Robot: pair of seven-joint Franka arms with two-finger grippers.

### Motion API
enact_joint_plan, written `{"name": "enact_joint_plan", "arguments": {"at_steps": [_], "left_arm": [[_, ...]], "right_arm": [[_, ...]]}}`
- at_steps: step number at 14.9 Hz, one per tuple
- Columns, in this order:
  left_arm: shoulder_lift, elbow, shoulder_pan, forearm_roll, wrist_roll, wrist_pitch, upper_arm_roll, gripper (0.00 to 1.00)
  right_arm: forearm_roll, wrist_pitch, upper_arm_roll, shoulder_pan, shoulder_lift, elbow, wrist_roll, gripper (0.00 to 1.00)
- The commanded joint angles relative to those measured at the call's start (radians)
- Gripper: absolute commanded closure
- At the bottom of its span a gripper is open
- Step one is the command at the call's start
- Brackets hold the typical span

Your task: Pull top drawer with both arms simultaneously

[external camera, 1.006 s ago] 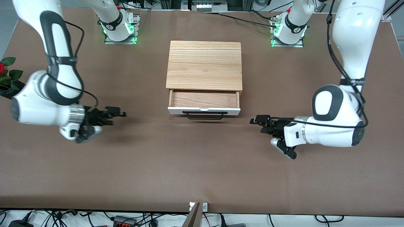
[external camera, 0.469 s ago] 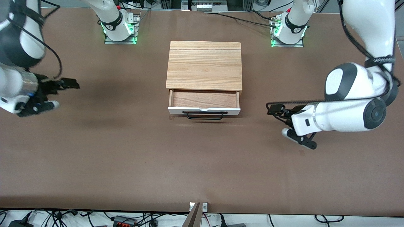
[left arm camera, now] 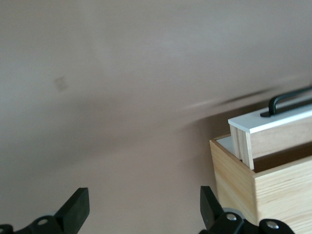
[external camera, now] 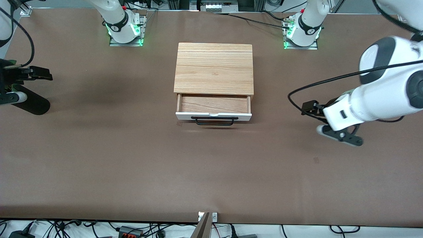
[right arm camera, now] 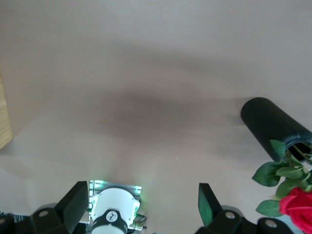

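Observation:
The top drawer (external camera: 213, 115) has a white front and a black bar handle (external camera: 214, 121). It stands partly pulled out of the light-wood cabinet (external camera: 214, 67), with its wood inside showing. My left gripper (external camera: 309, 108) is open and empty over bare table toward the left arm's end, well apart from the drawer. The left wrist view shows its wide-open fingers (left arm camera: 75, 209), the drawer's front (left arm camera: 270, 122) and its handle (left arm camera: 287, 100). My right gripper (external camera: 41, 74) is open and empty at the right arm's end of the table, its fingers (right arm camera: 78, 204) spread.
A black vase (external camera: 33, 104) with a red rose (right arm camera: 300, 204) stands at the right arm's end, close to my right gripper. The arm bases (external camera: 124, 28) stand along the table's edge farthest from the front camera. The brown table (external camera: 211, 172) lies bare around the cabinet.
Both grippers have drawn away from the drawer, each toward its own end of the table. The drawer has not moved.

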Motion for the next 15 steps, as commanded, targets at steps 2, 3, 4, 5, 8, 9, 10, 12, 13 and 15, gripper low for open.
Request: {"name": "enact_joint_plan", "arguments": {"at_steps": [2, 3, 4, 5, 8, 9, 10, 12, 13, 15], "left_arm": [[-0.107, -0.033, 0.006, 0.086, -0.138, -0.062, -0.002, 0.0], [-0.146, -0.064, 0.023, 0.086, -0.137, -0.059, -0.005, 0.0], [-0.187, -0.12, 0.029, 0.084, -0.137, -0.056, -0.011, 0.0], [-0.239, -0.204, 0.029, 0.086, -0.138, -0.015, -0.011, 0.0], [-0.361, -0.387, 0.037, 0.054, -0.134, 0.099, -0.013, 0.0], [-0.379, -0.409, 0.035, 0.053, -0.134, 0.098, -0.014, 0.0], [-0.391, -0.424, 0.04, 0.053, -0.132, 0.092, -0.016, 0.0], [-0.416, -0.44, 0.044, 0.052, -0.114, 0.067, -0.016, 0.0], [-0.421, -0.434, 0.043, 0.052, -0.077, 0.04, -0.016, 0.0], [-0.433, -0.437, 0.041, 0.052, -0.078, 0.027, -0.017, 0.0]], "right_arm": [[-0.003, -0.011, 0.227, -0.207, -0.02, 0.029, 0.044, 0.0], [-0.008, 0.004, 0.262, -0.238, -0.07, -0.034, 0.12, 0.0], [-0.005, 0.036, 0.273, -0.246, -0.113, -0.098, 0.242, 0.0], [-0.008, 0.073, 0.297, -0.253, -0.161, -0.166, 0.319, 0.0], [-0.011, 0.281, 0.36, -0.315, -0.317, -0.388, 0.34, 0.0], [-0.009, 0.314, 0.365, -0.315, -0.333, -0.419, 0.339, 0.0], [-0.009, 0.312, 0.365, -0.321, -0.331, -0.418, 0.337, 0.0], [-0.006, 0.318, 0.365, -0.338, -0.33, -0.41, 0.336, 0.0], [0.0, 0.314, 0.365, -0.339, -0.327, -0.407, 0.336, 0.0], [0.0, 0.315, 0.365, -0.339, -0.321, -0.406, 0.337, 0.0]]}}
